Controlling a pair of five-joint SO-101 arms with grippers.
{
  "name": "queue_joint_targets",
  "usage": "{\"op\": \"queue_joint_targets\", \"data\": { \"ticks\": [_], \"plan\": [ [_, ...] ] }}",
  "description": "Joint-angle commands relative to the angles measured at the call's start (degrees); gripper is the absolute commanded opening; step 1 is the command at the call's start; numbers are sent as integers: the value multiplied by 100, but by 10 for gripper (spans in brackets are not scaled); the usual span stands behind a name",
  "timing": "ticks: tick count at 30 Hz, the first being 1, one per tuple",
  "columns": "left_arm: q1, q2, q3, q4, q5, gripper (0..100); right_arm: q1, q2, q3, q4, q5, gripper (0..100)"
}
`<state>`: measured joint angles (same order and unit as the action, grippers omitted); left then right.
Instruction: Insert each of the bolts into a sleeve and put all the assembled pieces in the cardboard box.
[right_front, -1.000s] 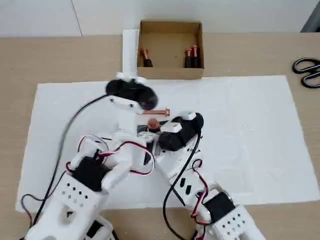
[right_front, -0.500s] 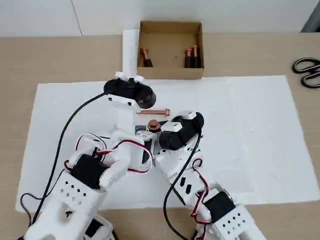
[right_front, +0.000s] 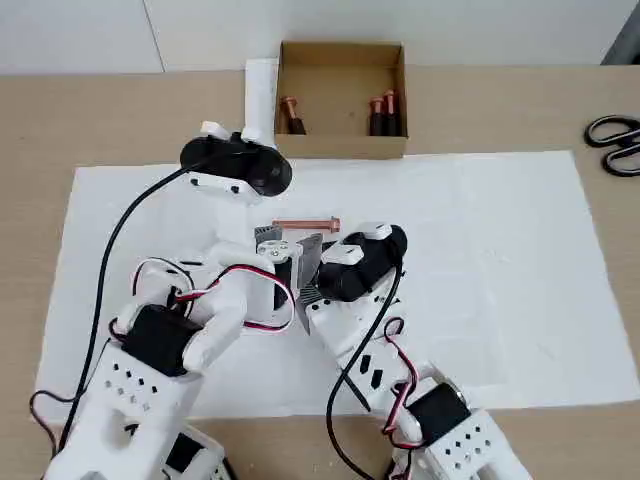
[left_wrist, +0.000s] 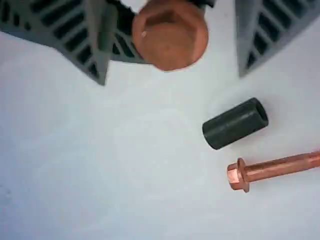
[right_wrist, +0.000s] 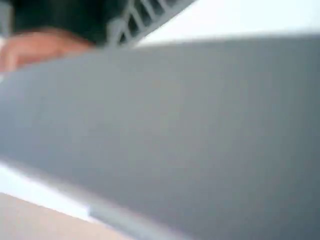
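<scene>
Cardboard box (right_front: 340, 146) sits at the far side of the wooden surface (right_front: 120, 120) with three assembled pieces (right_front: 380, 115) inside, copper on top and black sleeve below. On the white paper sheet (right_front: 500, 260) a loose bolt (right_front: 305, 225) lies flat, shiny copper with a flanged head, just beyond where the left hand (right_front: 283, 250) and right hand (right_front: 312, 280) meet. Left wrist cam: the left hand's ribbed grey fingers (left_wrist: 75, 35) are spread wide, and a second bolt (left_wrist: 170, 34) points its copper hex head at the lens right beside one of them. A matte black sleeve (left_wrist: 235, 123), a short smooth tube, lies on the paper near the loose bolt, not touching it. From the right wrist cam I can't tell whether the right hand is spread or pinching anything.
</scene>
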<state>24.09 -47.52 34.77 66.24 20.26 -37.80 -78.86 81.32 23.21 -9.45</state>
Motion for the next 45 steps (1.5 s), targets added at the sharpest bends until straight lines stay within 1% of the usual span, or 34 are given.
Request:
{"op": "queue_joint_targets", "data": {
  "ticks": [1,4,10,12,18,20,22,25,28,29,31,33,35,37,39,45],
  "plan": [
    [-220,-88,-321,9,-70,167,-4,-136,-70,-136,-9,3],
    [-527,-88,-391,44,-70,168,-4,-136,-70,-136,-9,3],
    [-1020,-88,-690,598,-79,169,66,-127,-70,-136,-9,3],
    [-1310,-88,-690,765,-79,169,295,-92,-70,-163,-9,3],
    [-2215,-88,-804,1486,-79,170,1473,-127,-123,-119,0,3],
    [-2620,-88,-963,1767,-79,170,1807,-84,-229,-119,9,3],
    [-3147,-88,-1086,1978,-79,170,2044,-84,-431,-110,176,3],
    [-4062,-88,-1218,2180,-79,170,2176,-66,-949,13,475,3],
    [-4905,-88,-1314,2444,-97,170,2176,163,-1855,585,695,3],
    [-5143,-88,-1349,2585,-202,170,2176,365,-2207,760,712,3],
    [-5459,-88,-1341,2787,-703,170,2185,901,-2892,971,782,3],
    [-5512,-88,-1341,2971,-1310,170,2185,1560,-3534,1007,782,3],
    [-5512,-88,-1341,3095,-1653,170,2167,2281,-4193,998,774,3],
    [-5512,-88,-1341,3130,-1662,170,2141,3090,-4853,910,738,3],
    [-5512,-88,-1341,3130,-1662,170,2141,3934,-5459,611,738,3],
    [-5512,-88,-1332,3130,-1662,170,2158,6668,-6998,-927,747,3]
  ]
}}
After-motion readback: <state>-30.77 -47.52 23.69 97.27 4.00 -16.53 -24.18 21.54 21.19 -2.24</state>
